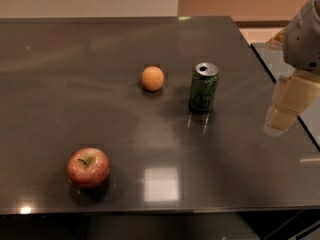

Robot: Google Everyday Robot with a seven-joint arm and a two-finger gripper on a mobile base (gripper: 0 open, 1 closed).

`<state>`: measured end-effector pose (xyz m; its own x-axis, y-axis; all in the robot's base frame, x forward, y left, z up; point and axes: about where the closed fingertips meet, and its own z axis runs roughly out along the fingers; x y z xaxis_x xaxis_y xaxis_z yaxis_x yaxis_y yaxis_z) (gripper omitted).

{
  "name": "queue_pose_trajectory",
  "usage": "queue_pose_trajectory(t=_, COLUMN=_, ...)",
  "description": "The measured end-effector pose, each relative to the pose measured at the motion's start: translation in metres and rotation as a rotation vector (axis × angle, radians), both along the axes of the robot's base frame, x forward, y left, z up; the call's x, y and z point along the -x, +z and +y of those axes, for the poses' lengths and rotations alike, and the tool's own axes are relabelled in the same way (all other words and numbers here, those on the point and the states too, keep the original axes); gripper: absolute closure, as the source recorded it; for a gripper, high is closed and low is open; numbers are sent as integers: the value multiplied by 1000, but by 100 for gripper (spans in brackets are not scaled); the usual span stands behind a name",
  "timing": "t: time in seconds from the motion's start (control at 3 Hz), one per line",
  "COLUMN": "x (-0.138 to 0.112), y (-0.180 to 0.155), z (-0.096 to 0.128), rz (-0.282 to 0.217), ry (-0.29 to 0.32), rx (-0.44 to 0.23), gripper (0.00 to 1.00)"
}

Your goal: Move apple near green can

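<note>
Jaws of mine hang at the right edge of the frame, over the right margin of the tabletop (75, 59); whether they stand apart or together I cannot tell. Nearest, lower left, sits the apple (88, 167), well apart from them, down and leftward. Farther back, right of centre, the green can (203, 86) stands upright, an orange fruit (152, 78) near it on the left.

table (75, 59) dark | apple (88, 167) front-left | orange fruit (152, 78), green can (203, 87) upright centre | pincer (282, 115) above right edge
</note>
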<state>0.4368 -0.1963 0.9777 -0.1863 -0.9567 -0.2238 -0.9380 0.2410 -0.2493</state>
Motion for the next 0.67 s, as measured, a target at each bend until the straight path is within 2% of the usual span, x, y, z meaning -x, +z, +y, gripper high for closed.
queue_pose_trajectory(t=0.33, x=3, y=4, z=34, rz=-12, ry=54, rx=-47, gripper=0)
queue_pose_trajectory(t=0.67, x=10, y=6, z=80, rz=-22, ry=141, rx=-89, gripper=0)
